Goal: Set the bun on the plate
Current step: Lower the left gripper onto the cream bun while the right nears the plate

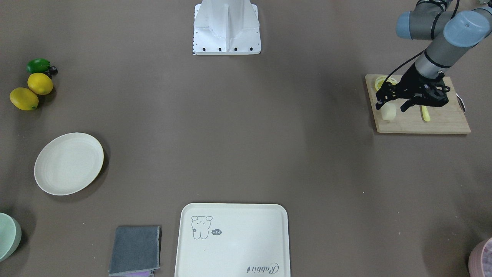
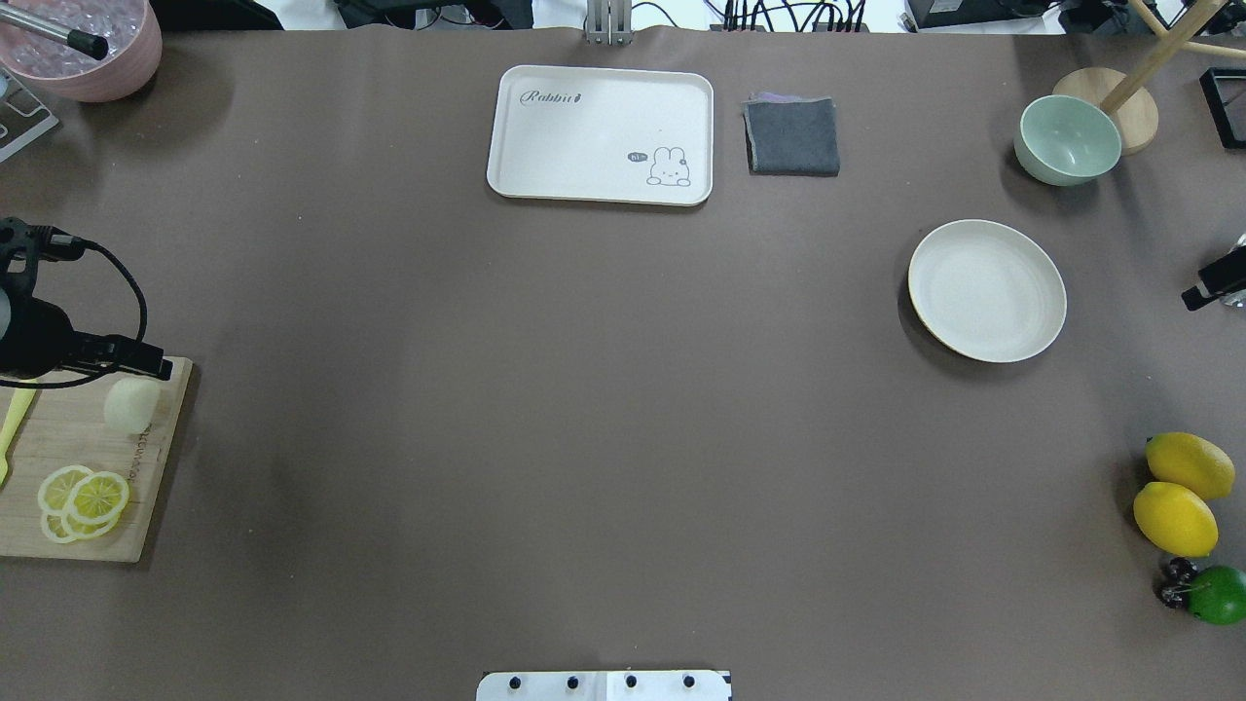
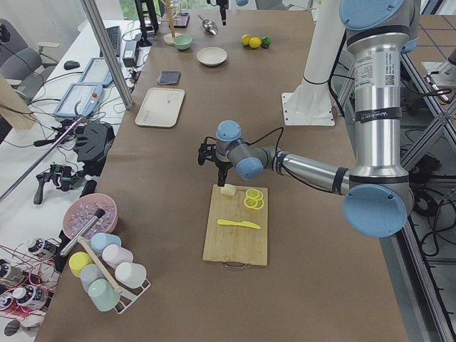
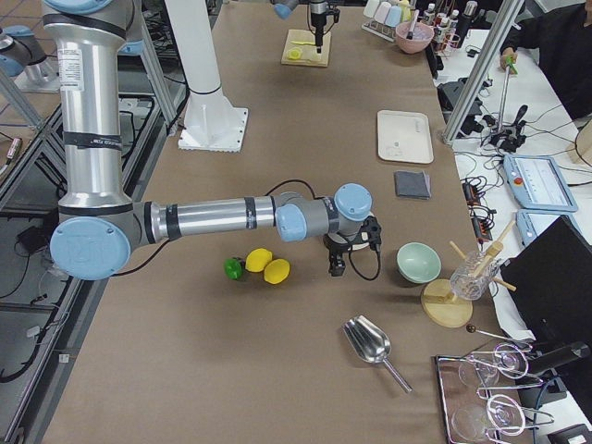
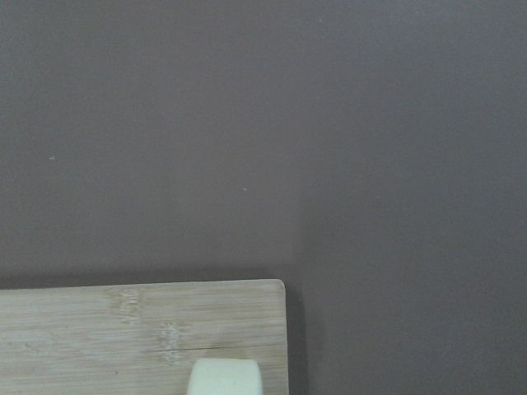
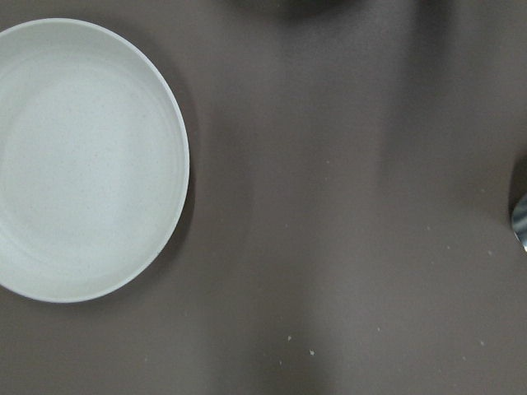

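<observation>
Bun [image 1: 388, 111], small pale cream soft block, sitting at far corner of wooden cutting board [image 1: 442, 123]; left gripper [image 1: 391, 105] hovering, jaws spread, holding nothing. Off-centre pinch risking knocking it off.

Both arms, left arm [image 1: 438, 54] and right arm [image 4: 213, 217]: silver-grey tubes, pale blue caps on the joints. Left gripper [image 1: 392, 103] black, fed by a looping black cable [image 1: 403, 62]. White printed label [image 3: 385, 78] on left arm's upright tube. Pedestal [image 1: 226, 29] white; dark screws [image 1: 220, 49] in a row along its foot.
</observation>
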Action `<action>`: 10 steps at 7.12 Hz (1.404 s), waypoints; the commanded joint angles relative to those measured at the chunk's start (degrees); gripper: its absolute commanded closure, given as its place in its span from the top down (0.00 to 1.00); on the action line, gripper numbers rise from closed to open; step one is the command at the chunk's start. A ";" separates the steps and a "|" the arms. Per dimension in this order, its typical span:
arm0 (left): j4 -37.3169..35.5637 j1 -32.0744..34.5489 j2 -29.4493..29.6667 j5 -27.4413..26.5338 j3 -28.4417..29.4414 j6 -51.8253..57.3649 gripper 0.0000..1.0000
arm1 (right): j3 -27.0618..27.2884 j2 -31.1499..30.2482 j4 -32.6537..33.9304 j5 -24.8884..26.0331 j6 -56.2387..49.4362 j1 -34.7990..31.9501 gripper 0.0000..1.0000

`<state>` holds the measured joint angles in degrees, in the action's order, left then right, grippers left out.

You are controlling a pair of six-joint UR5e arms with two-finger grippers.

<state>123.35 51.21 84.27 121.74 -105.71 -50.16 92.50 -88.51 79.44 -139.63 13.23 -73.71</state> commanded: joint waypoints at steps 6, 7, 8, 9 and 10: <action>0.05 0.29 -1.13 -0.36 -1.43 -0.02 0.94 | -17.07 12.12 -14.22 2.17 15.06 8.92 0.72; 0.05 0.29 -1.13 -0.36 -1.43 -0.11 0.94 | -17.26 12.57 -14.22 2.17 17.33 9.28 0.69; 0.05 0.29 -1.13 -0.53 -1.43 -0.11 0.94 | -17.78 12.57 -14.22 2.17 17.70 9.46 0.62; 0.05 0.29 -1.21 -0.54 -1.34 -0.02 0.94 | -17.88 12.57 -14.22 1.99 18.23 9.46 0.42; 0.14 0.29 -1.13 -0.54 -1.43 -0.02 0.94 | -17.88 12.57 -14.22 1.73 19.28 9.46 0.21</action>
<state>123.42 51.50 83.11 121.22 -107.11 -50.21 74.73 -75.98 65.22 -137.65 31.43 -64.30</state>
